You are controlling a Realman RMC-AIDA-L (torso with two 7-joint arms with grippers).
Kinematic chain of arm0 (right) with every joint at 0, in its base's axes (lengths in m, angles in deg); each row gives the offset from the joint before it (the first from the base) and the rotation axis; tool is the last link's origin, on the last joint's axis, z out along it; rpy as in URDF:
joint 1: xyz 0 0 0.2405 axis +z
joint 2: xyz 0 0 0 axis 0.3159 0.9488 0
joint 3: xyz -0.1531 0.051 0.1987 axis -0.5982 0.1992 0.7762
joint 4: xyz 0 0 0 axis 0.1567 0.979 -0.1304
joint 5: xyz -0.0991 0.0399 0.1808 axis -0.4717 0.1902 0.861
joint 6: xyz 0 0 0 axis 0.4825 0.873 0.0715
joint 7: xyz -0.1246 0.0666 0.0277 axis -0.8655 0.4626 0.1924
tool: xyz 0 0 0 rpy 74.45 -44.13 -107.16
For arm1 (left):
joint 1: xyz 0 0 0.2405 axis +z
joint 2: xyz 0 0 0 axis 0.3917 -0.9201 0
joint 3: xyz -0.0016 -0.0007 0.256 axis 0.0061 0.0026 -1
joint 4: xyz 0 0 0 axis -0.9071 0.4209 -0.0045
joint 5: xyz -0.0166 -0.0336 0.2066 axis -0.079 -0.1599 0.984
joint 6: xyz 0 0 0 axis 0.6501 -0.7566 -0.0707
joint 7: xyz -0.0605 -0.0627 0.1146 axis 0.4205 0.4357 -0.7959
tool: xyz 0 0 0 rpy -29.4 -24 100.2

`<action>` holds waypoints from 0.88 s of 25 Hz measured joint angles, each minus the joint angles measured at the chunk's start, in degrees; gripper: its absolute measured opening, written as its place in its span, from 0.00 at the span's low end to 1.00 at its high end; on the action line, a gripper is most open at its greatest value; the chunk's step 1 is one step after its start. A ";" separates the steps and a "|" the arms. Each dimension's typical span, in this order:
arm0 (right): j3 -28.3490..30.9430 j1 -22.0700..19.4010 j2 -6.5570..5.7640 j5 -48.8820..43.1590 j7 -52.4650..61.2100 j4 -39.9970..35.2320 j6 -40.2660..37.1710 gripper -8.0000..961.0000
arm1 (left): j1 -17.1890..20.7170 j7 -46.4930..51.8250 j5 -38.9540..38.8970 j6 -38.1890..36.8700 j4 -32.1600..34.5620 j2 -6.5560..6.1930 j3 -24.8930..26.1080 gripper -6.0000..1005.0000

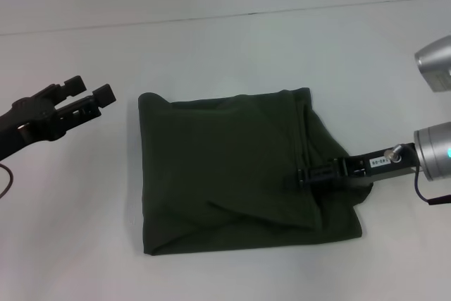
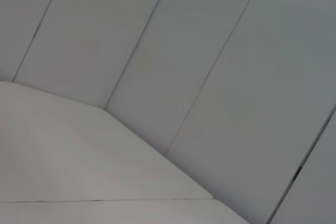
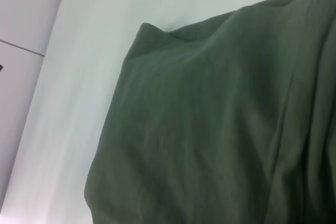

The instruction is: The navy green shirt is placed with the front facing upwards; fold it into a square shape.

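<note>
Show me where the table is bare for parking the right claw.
Bare table lies beyond the folded navy green shirt, and between it and the raised left claw. Crowded: the shirt's right edge, where the right claw rests.

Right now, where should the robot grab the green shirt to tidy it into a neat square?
Probably the loose, bunched edge of the green shirt on the robot's right, coming in low from that side. Layers stick out unevenly there, while the other edge already looks straight. The right gripper is already on that edge; the left gripper hovers open, off the cloth.
</note>
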 joint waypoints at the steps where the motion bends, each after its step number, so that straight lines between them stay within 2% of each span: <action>1: -0.12 0.14 0.07 0.00 0.00 0.00 0.03 0.88 | 0.00 0.00 0.00 0.17 0.01 0.01 0.00 0.91; 11: -2.01 0.44 0.44 0.00 1.40 0.00 1.17 0.87 | -0.22 0.00 0.00 1.10 0.13 0.04 0.00 0.91; 22: -2.30 -0.32 0.45 0.30 0.48 0.00 1.90 0.69 | -0.18 0.00 0.00 1.20 0.34 -0.03 0.00 0.91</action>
